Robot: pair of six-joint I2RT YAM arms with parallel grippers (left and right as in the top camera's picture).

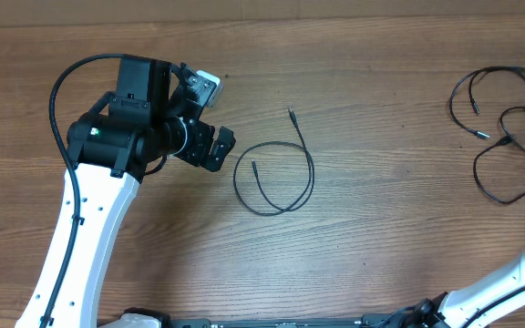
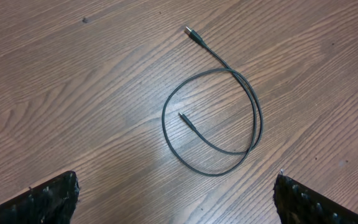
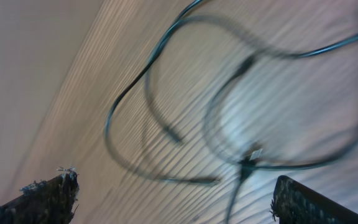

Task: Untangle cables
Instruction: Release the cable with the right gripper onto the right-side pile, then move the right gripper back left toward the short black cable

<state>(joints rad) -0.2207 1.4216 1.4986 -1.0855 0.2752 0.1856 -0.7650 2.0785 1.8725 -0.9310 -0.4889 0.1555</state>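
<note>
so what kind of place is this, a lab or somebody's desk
Probably a robotics test bench, though only the tabletop shows: a white left arm and right arm at a wood-grain table, with one looped cable and a tangled cable bundle laid out.

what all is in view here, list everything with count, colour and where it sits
looped cable: one, black, mid-table, a single loop with both plug ends free
cable tangle: count unclear, at least two strands, black, at the table's far right edge
table: one, brown wood grain, under everything
left arm: one, white with a black wrist, left side of the table
right arm: one, white and black, bottom right corner
left jaws: black, open, holding nothing, apart from the looped cable
right jaws: black, open, holding nothing, near the tangle; that view is blurred
</note>
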